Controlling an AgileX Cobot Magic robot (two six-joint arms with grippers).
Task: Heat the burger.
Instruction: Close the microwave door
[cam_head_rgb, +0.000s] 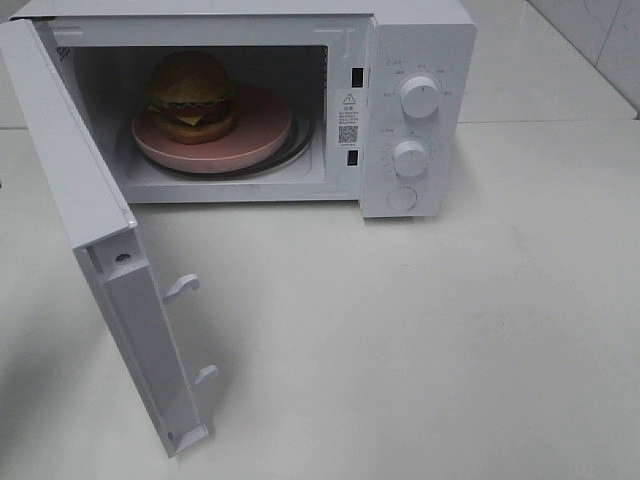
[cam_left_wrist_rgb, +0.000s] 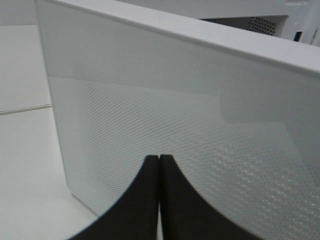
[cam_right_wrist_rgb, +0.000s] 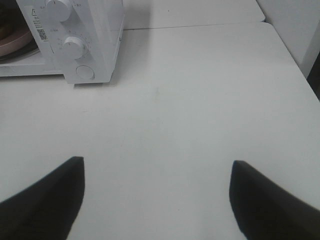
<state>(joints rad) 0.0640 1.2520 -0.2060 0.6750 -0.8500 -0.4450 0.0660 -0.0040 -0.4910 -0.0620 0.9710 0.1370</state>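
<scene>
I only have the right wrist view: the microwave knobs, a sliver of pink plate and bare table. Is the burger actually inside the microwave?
Observer: Yes. The burger sits on the pink plate inside the microwave, toward the plate's left side in the high view.
Operator: Is the door shut yet?
Observer: No. The door stands wide open, with its latch hooks exposed.
Operator: Where is the left gripper?
Observer: The left gripper is shut, with its tips close to the door's dotted face. I cannot tell whether it touches.
</scene>
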